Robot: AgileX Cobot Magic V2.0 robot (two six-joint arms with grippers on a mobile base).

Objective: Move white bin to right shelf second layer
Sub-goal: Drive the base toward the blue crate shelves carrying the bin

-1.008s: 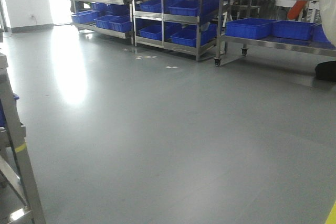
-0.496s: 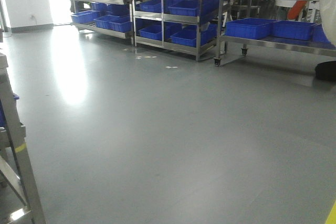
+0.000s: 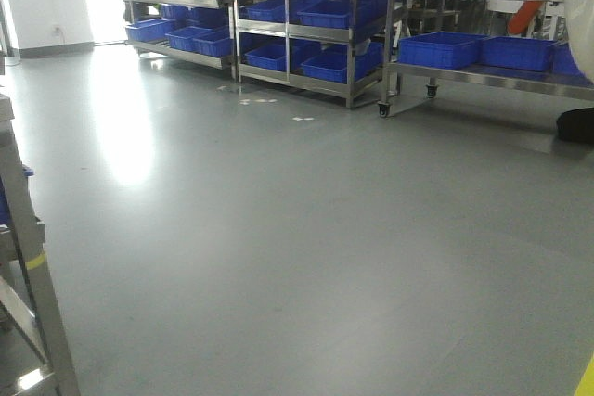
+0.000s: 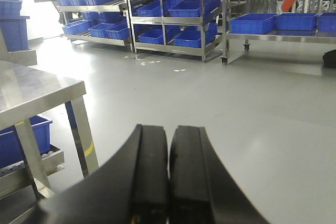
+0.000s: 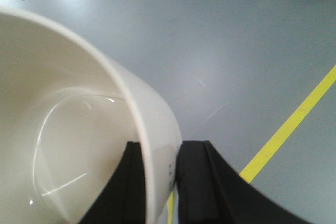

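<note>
currently right end effector [image 5: 163, 156] clamps white bin [image 5: 79, 119] wall (left end effector [image 4: 169, 135] closed).

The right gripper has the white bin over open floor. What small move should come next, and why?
Likely hold the grip and move the base toward the shelf; no release yet. The right gripper is shut on the wall of the white bin, and beneath it lie only grey floor and a yellow line, no shelf. The left gripper is shut, empty.

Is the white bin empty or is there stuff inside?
Empty, as far as visible: the white bin shows only bare glossy walls inside.
</note>
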